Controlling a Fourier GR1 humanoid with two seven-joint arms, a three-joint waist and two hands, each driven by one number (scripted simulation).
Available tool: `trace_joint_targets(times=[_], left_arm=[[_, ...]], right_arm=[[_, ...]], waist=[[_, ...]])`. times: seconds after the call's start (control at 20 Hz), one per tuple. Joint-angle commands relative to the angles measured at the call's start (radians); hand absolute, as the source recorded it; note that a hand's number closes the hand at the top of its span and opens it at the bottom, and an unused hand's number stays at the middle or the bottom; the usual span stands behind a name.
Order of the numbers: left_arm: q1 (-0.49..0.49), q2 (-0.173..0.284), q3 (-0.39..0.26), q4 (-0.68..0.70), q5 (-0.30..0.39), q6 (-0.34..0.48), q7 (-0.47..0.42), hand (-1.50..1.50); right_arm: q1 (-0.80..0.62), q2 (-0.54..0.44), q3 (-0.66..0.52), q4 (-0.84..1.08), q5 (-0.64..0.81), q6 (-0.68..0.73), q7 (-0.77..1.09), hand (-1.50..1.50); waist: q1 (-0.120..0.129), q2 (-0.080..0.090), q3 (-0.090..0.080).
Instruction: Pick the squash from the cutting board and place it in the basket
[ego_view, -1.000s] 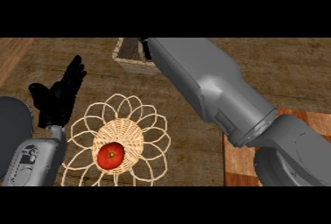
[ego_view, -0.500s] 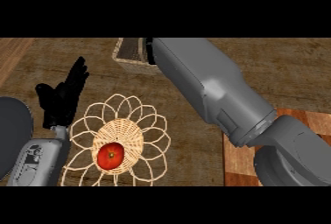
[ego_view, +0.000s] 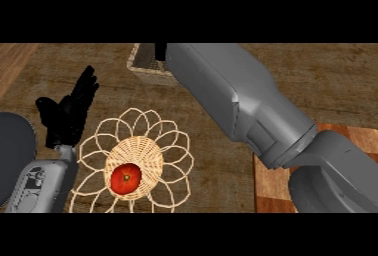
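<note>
No squash shows anywhere in the head view. My right forearm (ego_view: 244, 110) stretches from the lower right up to the top edge and ends over a woven basket (ego_view: 148, 72), of which only one corner is visible. Only a dark sliver of my right hand (ego_view: 160, 52) shows there, and whatever it may hold is hidden. The wooden cutting board (ego_view: 269, 187) lies at the lower right, largely covered by that arm, and its visible part is bare. At the left my left hand (ego_view: 70, 112) rests open with its fingers up, holding nothing.
A flower-shaped wicker holder (ego_view: 136, 150) lies at lower centre with a red round fruit (ego_view: 125, 179) on it, next to my left forearm. A grey round shape (ego_view: 15, 150) shows at the left edge. The counter is brown wood.
</note>
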Motion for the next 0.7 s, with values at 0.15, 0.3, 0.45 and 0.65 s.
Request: trace_joint_targets(times=[0.15,0.3,0.45,0.65], left_arm=[[-0.018,-0.002,0.017,0.007,0.006,0.012,0.016,0.00],[0.050,0.017,0.037,-0.015,0.013,0.002,-0.022,0.00],[0.028,0.014,0.046,0.027,0.011,0.007,-0.028,0.00],[0.092,0.027,0.068,-0.006,0.024,0.000,-0.032,0.00]], right_arm=[[-0.068,-0.010,-0.168,0.011,-0.111,-0.226,0.007,-1.50],[-0.038,-0.014,-0.205,0.018,-0.129,-0.284,-0.007,-1.50],[-0.036,-0.041,-0.269,0.021,-0.174,-0.300,-0.028,-1.50],[0.073,-0.131,-0.337,-0.046,-0.222,-0.282,-0.130,-1.50]], waist=[[-0.034,-0.005,0.001],[-0.052,-0.016,0.001],[-0.066,-0.013,0.001],[-0.097,-0.029,0.003]])
